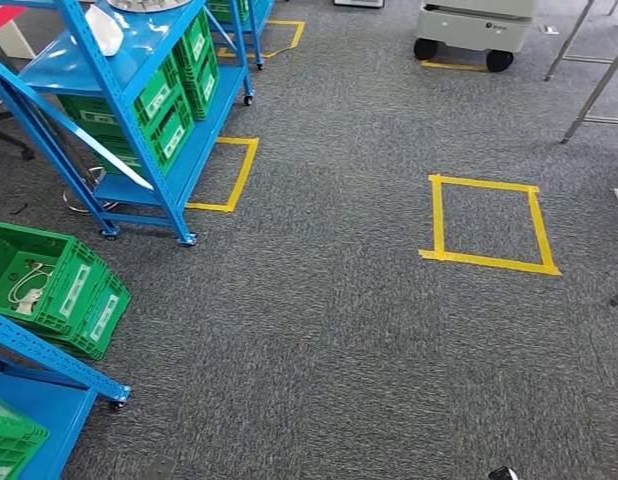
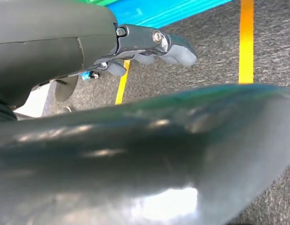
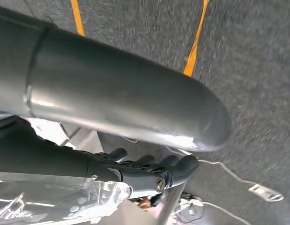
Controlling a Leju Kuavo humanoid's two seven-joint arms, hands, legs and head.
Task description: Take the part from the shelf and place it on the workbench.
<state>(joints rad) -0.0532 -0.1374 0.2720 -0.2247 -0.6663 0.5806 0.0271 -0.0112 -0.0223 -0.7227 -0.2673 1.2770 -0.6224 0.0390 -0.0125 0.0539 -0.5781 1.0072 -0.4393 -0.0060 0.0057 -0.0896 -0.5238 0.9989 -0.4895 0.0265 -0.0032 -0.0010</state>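
Note:
A blue shelf unit (image 1: 151, 120) stands at the upper left of the head view. On its top shelf lie a white bagged item (image 1: 106, 28) and, at the picture's edge, a round silver part (image 1: 140, 3). My left hand (image 2: 161, 44) hangs over the carpet with its fingers stretched out and nothing in them. My right hand (image 3: 154, 168) hangs low too, and bare floor shows between its thumb and dark fingers. Beyond those fingers lies a shiny surface under crinkled clear plastic (image 3: 62, 201); whether it touches them is unclear. A dark tip of my right hand (image 1: 502, 473) peeks in at the bottom edge.
Green bins (image 1: 170, 105) fill the shelf's lower levels, and more green bins (image 1: 57, 290) sit tilted on a second blue rack (image 1: 42, 400) at the lower left. Yellow tape squares (image 1: 487, 225) mark the grey carpet. A white wheeled machine (image 1: 472, 30) and metal legs (image 1: 593, 90) stand at the back right.

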